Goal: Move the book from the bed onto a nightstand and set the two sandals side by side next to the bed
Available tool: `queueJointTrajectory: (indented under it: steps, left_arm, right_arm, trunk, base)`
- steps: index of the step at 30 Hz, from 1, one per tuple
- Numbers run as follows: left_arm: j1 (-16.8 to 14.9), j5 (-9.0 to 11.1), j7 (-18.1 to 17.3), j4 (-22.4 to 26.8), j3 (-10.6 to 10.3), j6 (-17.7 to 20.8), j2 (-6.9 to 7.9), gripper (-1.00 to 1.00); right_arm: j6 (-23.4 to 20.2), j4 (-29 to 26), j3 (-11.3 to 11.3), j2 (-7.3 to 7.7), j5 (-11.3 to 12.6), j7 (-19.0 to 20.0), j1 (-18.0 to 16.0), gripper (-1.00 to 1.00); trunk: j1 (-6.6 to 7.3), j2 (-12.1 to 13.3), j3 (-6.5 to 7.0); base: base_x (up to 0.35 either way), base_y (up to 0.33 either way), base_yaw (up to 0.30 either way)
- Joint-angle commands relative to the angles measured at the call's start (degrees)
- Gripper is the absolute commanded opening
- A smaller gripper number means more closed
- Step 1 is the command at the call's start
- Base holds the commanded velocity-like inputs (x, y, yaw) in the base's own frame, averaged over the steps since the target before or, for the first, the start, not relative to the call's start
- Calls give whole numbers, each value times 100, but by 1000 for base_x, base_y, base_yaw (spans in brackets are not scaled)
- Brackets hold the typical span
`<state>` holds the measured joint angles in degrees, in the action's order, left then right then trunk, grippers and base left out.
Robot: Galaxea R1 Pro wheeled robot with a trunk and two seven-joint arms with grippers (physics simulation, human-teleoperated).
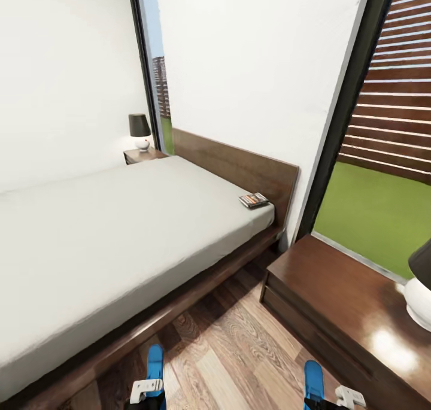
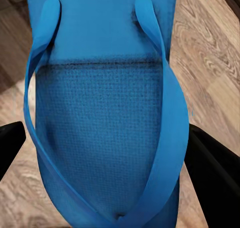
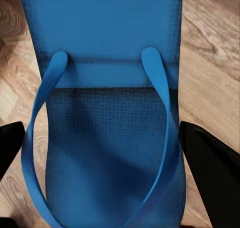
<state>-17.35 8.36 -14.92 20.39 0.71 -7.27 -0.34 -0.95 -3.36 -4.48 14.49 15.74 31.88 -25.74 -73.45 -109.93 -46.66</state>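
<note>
Two blue sandals, one gripped by the left gripper (image 1: 146, 392), one by the right gripper (image 1: 323, 398), black fingers (image 2: 210, 158) pressed on each side. Left sandal (image 2: 105, 128) and right sandal (image 3: 107, 113) both pointing long-way ahead, above the floor (image 1: 233, 344) beside the bed (image 1: 108, 230). Book (image 1: 254, 200) far ahead on the mattress corner by the headboard, nearer the right arm and the nightstand (image 1: 341, 302).

L hand (image 1: 146, 392) & R hand (image 1: 335, 397) low, each clamped.

Far corner: small lamp (image 1: 140, 131), dark shade, white round base. Near right edge: second lamp (image 1: 421, 284), same type, partly cut off. Green lawn (image 1: 374, 209) and brown slatted wooden fence outside.
</note>
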Motion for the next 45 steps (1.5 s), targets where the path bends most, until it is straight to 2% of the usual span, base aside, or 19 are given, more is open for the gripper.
queueJointTrajectory:
  steps: [1,45]
  left_arm:
    - [-5,51,-37,-9,8,-5,-1,-100]
    - [-5,51,-37,-9,8,-3,-1,-100]
  right_arm:
    - [-10,2,-44,2,-1,26,-1,-100]
    - [-10,2,-44,2,-1,29,-1,-100]
  trunk:
    - [1,-2,-7]
    - [1,-2,-120]
  base:
    - [0,0,276]
    - [0,0,276]
